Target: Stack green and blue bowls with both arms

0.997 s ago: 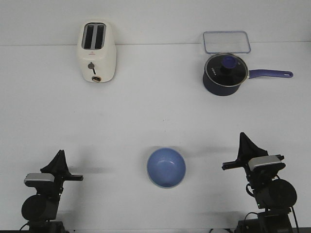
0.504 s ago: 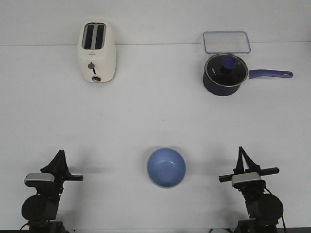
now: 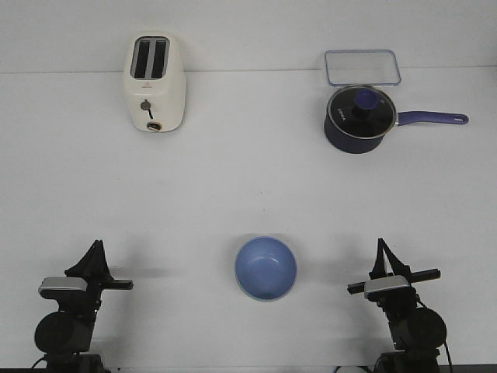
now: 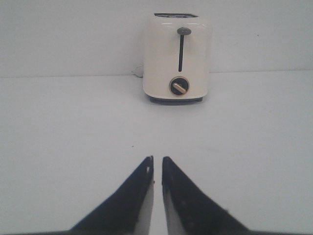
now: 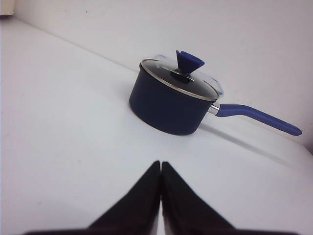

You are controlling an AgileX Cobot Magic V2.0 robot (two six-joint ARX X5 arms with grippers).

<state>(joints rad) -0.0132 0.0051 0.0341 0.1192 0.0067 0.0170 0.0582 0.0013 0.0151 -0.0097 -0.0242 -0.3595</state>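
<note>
Stacking may be complete: the blue bowl [image 3: 265,268] sits centred near the counter's [image 3: 248,186] front edge, the green one out of sight, perhaps underneath. Left pincer [image 4: 156,164] nearly together, right pincer [image 5: 161,169] together; both empty, flanking the bowl.

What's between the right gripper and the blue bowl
Nothing: in the front view, only bare table separates the right gripper from the blue bowl.
</note>
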